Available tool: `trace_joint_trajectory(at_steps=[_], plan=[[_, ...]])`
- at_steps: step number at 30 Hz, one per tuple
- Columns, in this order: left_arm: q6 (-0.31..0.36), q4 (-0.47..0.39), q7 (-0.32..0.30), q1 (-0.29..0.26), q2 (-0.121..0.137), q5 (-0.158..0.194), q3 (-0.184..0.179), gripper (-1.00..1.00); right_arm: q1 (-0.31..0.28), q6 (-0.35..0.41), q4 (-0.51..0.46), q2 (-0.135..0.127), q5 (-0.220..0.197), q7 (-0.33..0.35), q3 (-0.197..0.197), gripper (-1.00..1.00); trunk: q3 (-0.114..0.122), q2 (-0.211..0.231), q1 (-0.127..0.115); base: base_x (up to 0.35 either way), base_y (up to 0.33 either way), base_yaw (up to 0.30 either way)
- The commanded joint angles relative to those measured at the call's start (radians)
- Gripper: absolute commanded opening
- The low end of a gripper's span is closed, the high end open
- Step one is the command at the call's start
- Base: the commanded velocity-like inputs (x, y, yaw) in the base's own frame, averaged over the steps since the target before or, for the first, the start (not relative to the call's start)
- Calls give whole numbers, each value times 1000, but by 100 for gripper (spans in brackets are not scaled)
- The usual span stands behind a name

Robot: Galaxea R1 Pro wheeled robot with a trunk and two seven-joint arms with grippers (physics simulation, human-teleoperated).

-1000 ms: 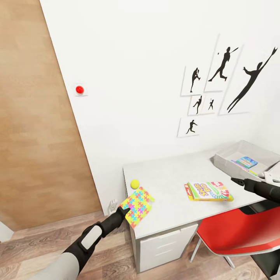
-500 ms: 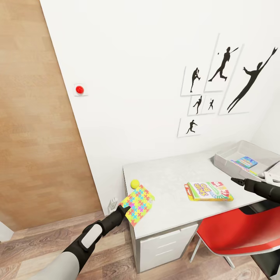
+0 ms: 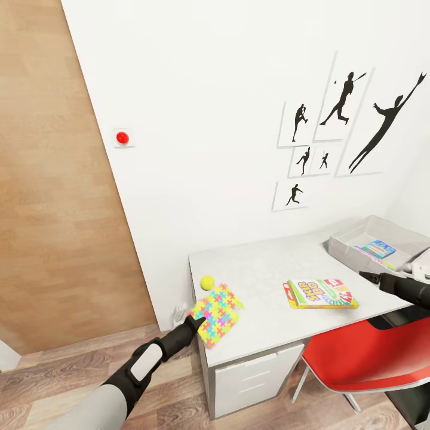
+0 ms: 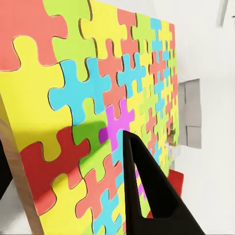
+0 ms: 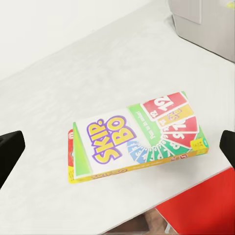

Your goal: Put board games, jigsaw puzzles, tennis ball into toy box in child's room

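Because the jigsaw puzzle (image 3: 217, 307) is a thin, stiff, smooth-faced slab, probably light, an edge pinch suits it; the left fingers (image 3: 199, 322) clench its near edge, holding it tilted over the worktop's (image 3: 263, 278) corner beside the fuzzy tennis ball (image 3: 207, 282). The glossy cardboard game box (image 3: 321, 293) lies flat mid-worktop, before the right fingers (image 3: 365, 275), spread wide and empty. The sloped grey toy box (image 3: 346, 243) sits well beyond.

The jigsaw puzzle (image 4: 98, 112) runs past the left wrist picture's edges, one dark fingertip (image 4: 147, 191) covering part of it between the jaws. In the head view the toy box (image 3: 352, 236) and red chair (image 3: 370, 358) are cut off, and the box's contents are too small to tell.
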Motion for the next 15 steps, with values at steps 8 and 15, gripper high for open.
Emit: trace_joint_trajectory(at_steps=[8,15], plan=[[52,-45,-46,-5,-17,-11,-50,-100,-6,5,-7,-8,10,-1,-11,100,-2,-2,1,0,0,0],[92,-85,-40,-7,-23,-13,-77,-100,-6,5,-8,-9,9,-3,-11,100,-2,-2,1,0,0,0]])
